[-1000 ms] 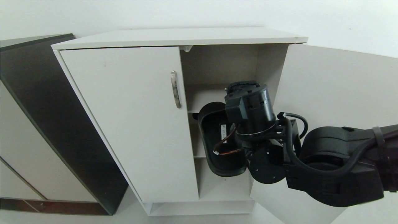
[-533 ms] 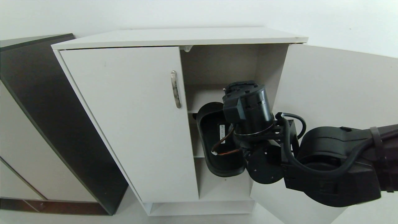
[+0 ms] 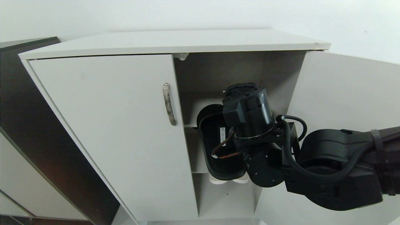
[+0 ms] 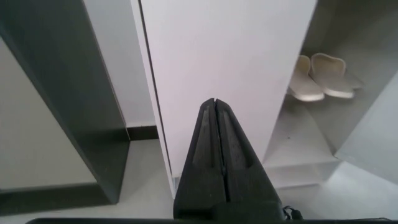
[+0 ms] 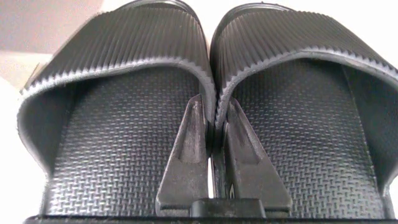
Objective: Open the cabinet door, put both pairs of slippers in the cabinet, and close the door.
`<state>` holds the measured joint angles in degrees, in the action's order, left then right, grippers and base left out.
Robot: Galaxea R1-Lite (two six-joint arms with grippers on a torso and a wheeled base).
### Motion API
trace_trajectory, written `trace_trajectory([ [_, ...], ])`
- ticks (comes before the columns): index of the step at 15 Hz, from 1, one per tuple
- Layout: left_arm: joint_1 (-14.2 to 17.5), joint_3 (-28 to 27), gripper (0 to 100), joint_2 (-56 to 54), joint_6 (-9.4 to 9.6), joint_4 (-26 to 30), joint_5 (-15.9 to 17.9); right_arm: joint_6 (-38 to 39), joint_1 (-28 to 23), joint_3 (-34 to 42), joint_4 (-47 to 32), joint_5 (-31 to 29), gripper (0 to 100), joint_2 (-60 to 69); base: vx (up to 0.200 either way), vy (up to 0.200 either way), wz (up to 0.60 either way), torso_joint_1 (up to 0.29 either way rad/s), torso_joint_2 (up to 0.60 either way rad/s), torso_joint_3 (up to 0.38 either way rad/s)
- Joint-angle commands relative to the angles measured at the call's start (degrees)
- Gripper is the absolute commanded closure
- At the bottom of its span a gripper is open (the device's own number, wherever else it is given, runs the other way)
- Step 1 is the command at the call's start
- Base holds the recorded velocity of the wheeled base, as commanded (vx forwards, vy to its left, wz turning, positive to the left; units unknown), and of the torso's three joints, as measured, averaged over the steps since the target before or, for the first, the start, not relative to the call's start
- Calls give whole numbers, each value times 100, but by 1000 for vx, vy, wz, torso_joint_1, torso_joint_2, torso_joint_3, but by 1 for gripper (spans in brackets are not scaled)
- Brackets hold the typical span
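Observation:
A pair of black slippers (image 3: 218, 147) hangs soles-out in the open right half of the white cabinet (image 3: 168, 40), level with its middle shelf. My right gripper (image 5: 214, 106) is shut on the two inner edges of the black slippers (image 5: 124, 124), pinching them together. A pair of white slippers (image 4: 320, 78) lies on a lower shelf inside, and the white slippers' ends (image 3: 228, 178) peek out just under the black pair. My left gripper (image 4: 215, 102) is shut and empty, held off the cabinet's front, facing the closed left door (image 4: 230, 56).
The left door (image 3: 109, 125) with its metal handle (image 3: 168, 104) is closed. The right door (image 3: 337, 93) stands swung wide open beside my right arm. A dark panel (image 3: 31, 125) leans against the wall left of the cabinet.
The head view has shifted, so the cabinet looks nearer and larger. My right gripper with the black slippers has edged slightly toward the opening. The white slippers' ends now show below.

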<state>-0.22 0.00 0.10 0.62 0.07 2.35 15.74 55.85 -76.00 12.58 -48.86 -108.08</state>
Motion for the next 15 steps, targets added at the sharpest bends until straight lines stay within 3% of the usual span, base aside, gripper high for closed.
trace_trajectory([
  [1, 4, 0, 100, -1, -1, 1, 2, -1, -3, -3, -1, -1, 100, -2, 200, 0, 0, 2, 2, 7],
  [8, 4, 0, 100, -1, -9, 1, 2, -97, -153, -91, 34, 61, 100, -117, 29, 0, 0, 0, 0, 0],
  [15, 4, 0, 100, -1, -9, 1, 2, -335, -742, -1339, -1, 307, 100, -1013, 0, 0, 0, 0, 0, 0],
])
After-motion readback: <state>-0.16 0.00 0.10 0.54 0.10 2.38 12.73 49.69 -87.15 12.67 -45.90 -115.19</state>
